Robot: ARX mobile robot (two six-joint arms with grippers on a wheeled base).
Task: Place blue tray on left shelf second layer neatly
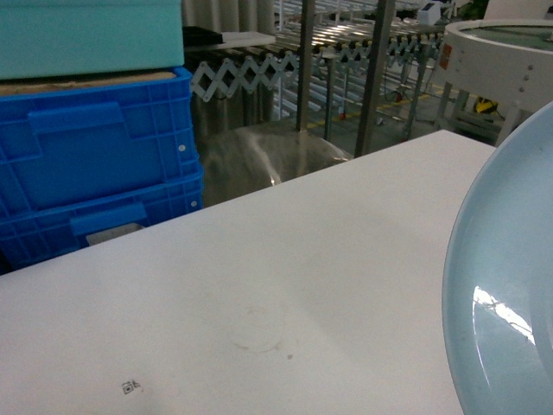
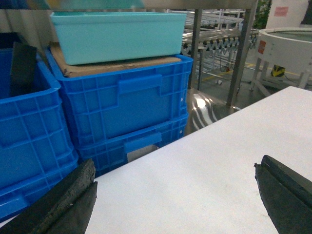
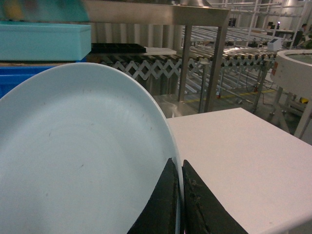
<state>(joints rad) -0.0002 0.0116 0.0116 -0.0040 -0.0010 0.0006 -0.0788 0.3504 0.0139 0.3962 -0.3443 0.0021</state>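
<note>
Pinching blue tray (image 3: 83, 156) rim, right hand (image 3: 179, 204) clamped, left hand (image 2: 175, 195) spread wide, low over table (image 1: 285, 259).

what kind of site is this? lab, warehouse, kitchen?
Most likely a warehouse or logistics test floor. Stacked blue crates sit on steel racking, an expandable roller conveyor runs behind, and the right gripper holds the blue tray over a white table.

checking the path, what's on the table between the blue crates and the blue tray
Nothing solid: in the head view only bare white table lies between the blue crates and the blue tray, apart from a faint ring mark.
</note>
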